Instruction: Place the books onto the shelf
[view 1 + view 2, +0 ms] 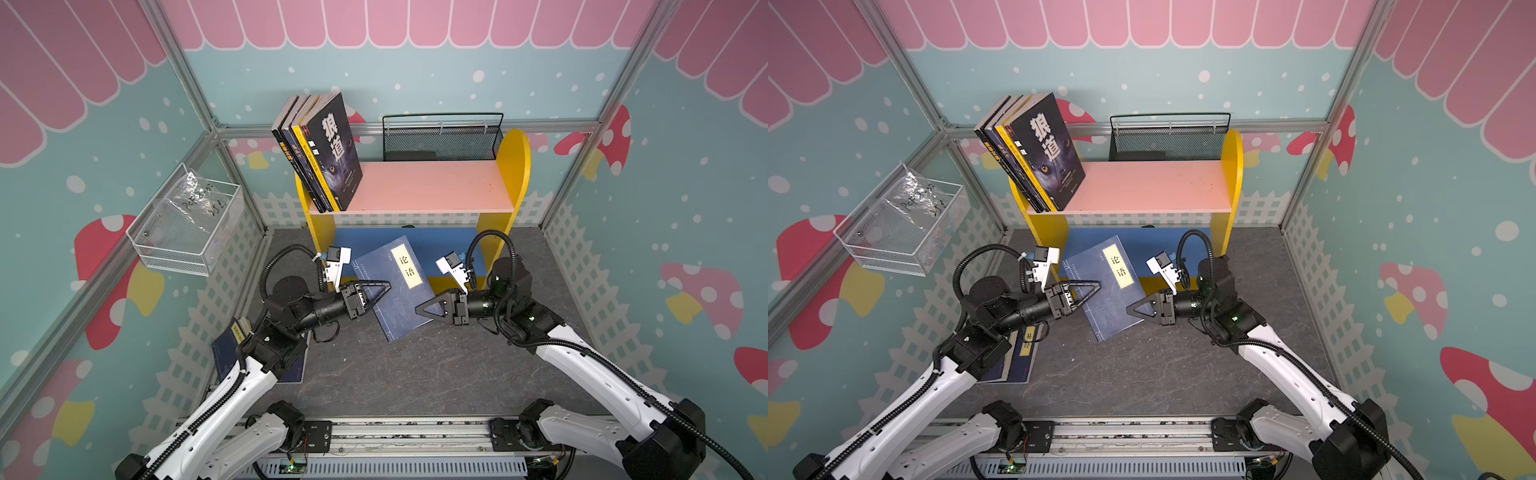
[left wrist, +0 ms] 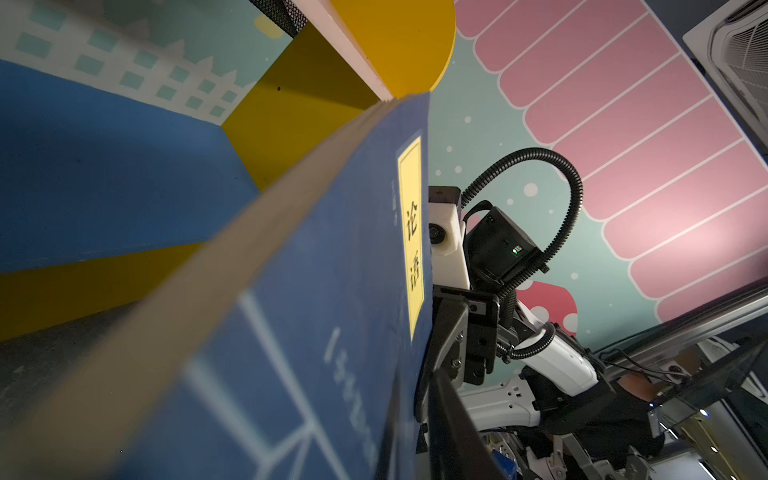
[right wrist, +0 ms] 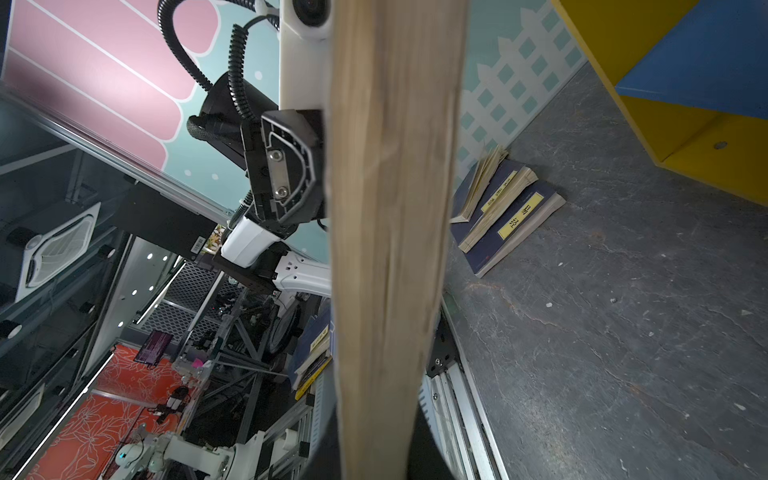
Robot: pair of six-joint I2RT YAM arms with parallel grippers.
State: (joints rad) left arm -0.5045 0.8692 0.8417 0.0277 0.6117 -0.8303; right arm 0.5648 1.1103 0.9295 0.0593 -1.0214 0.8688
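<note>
A navy book [image 1: 399,286] with a yellow title label hangs in front of the shelf [image 1: 428,187], cover up and slanted. My left gripper [image 1: 384,286] is closing on its left edge, one finger [image 2: 453,424] lying against the cover. My right gripper [image 1: 420,309] is shut on its right edge. In the right wrist view the page edge [image 3: 390,208] runs between dark fingers [image 3: 430,453]. Several books [image 1: 332,153] lean at the left end of the pink upper board. The blue lower board [image 1: 449,245] is bare. More navy books [image 1: 1023,353] lie stacked on the floor under my left arm.
A black mesh basket [image 1: 442,141] stands behind the shelf. A white wire basket [image 1: 187,224] with a plastic bag hangs on the left wall. Walls close in on both sides and a metal rail [image 1: 407,436] runs along the front edge of the grey floor.
</note>
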